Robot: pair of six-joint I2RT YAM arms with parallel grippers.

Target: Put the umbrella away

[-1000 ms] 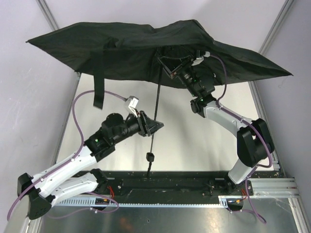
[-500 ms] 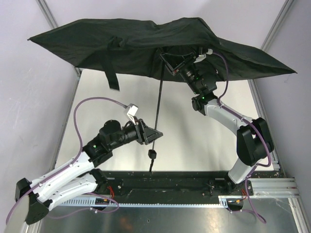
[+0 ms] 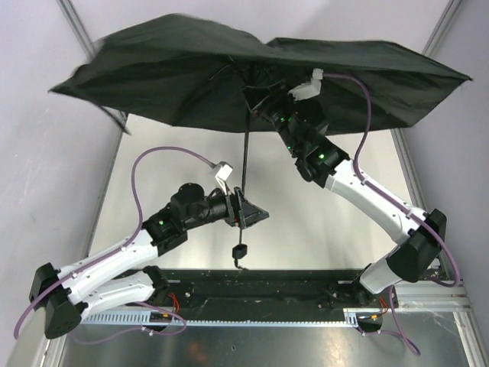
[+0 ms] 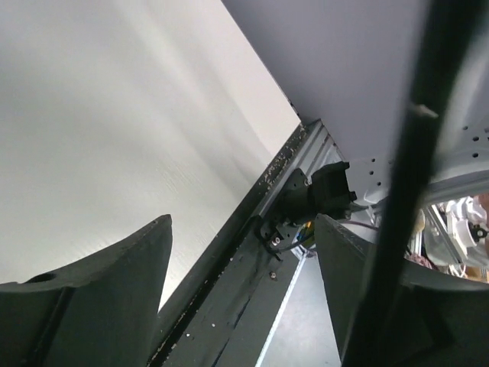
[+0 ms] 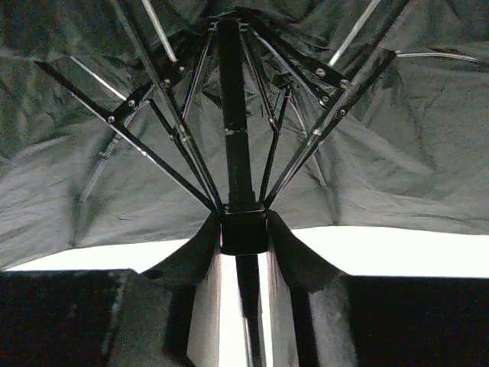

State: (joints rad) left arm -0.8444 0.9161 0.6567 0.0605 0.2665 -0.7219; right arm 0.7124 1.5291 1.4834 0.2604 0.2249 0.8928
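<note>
The black umbrella [image 3: 199, 84] is open, its canopy spread over the far half of the table. Its thin shaft [image 3: 245, 164] hangs down to the handle [image 3: 239, 251] with the wrist cord. My right gripper [image 3: 258, 107] is under the canopy, shut on the runner [image 5: 244, 233] where the ribs meet the shaft. My left gripper [image 3: 252, 214] is low on the shaft. In the left wrist view its jaws [image 4: 243, 229] stand wide apart, and the blurred shaft [image 4: 405, 191] crosses in front of the right finger, not gripped.
The white table [image 3: 321, 222] lies below. A black rail [image 3: 306, 283] runs along the near edge, with the right arm's base [image 4: 317, 195] on it. Metal frame posts [image 3: 76, 23] and grey walls stand close on both sides.
The right arm has turned its gripper, tilting the canopy. The hanging strap has swung to the canopy's left edge. The left gripper has shifted right and a little lower along the shaft.
</note>
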